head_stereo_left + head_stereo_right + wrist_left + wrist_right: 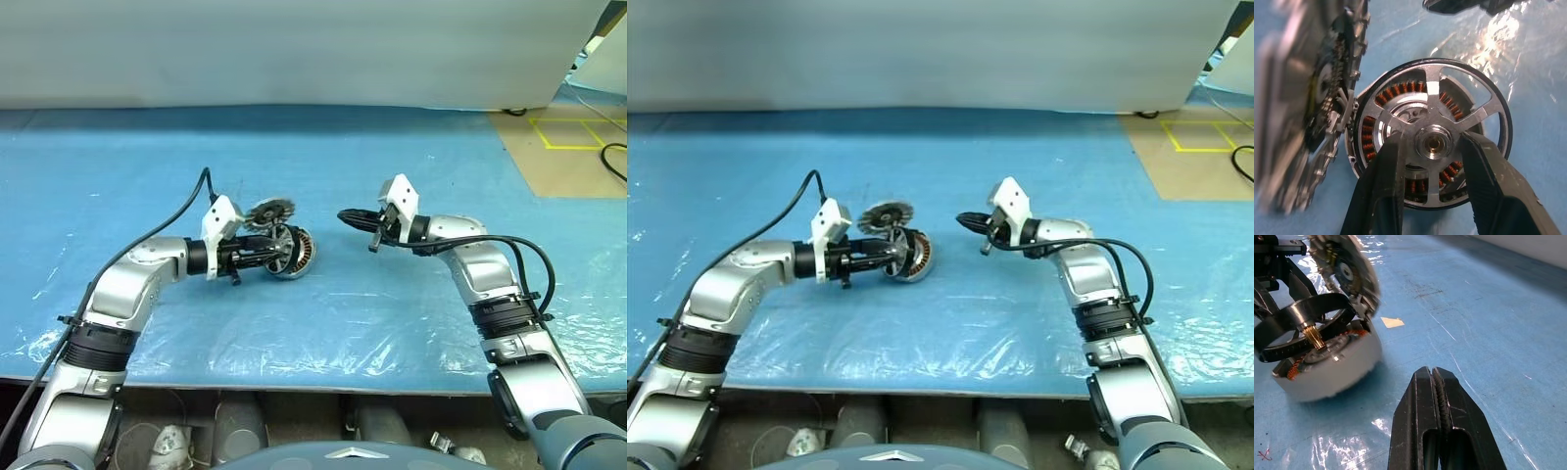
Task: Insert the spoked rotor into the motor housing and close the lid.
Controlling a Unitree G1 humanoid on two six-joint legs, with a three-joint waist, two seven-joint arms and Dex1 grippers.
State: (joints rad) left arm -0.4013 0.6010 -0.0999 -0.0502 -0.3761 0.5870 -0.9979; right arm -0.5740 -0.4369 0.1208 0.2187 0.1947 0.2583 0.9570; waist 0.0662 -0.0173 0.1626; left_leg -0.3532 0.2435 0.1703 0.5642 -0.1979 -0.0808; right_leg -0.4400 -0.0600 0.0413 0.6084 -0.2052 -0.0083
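The motor housing (pixel 300 253) sits base down on the blue sheet, its copper windings (pixel 1396 90) facing up. The spoked rotor (pixel 1434 88), a black ring with pale spokes, is pressed against the housing's open face at a slight tilt, partly in the drum. My left gripper (pixel 271 252) is shut on the rotor, one finger (pixel 1381 196) on each side of the hub. The lid (pixel 270 210), a slotted silver disc, stands tilted at the housing's far rim. My right gripper (pixel 345 215) hovers to the right of the housing, shut and empty.
A crinkled blue sheet (pixel 323 323) covers the table, with its front edge close to me. A white wall runs along the back. Brown floor with yellow tape (pixel 568 132) lies at the far right. A small tan scrap (pixel 1392 322) sits on the sheet beyond the housing.
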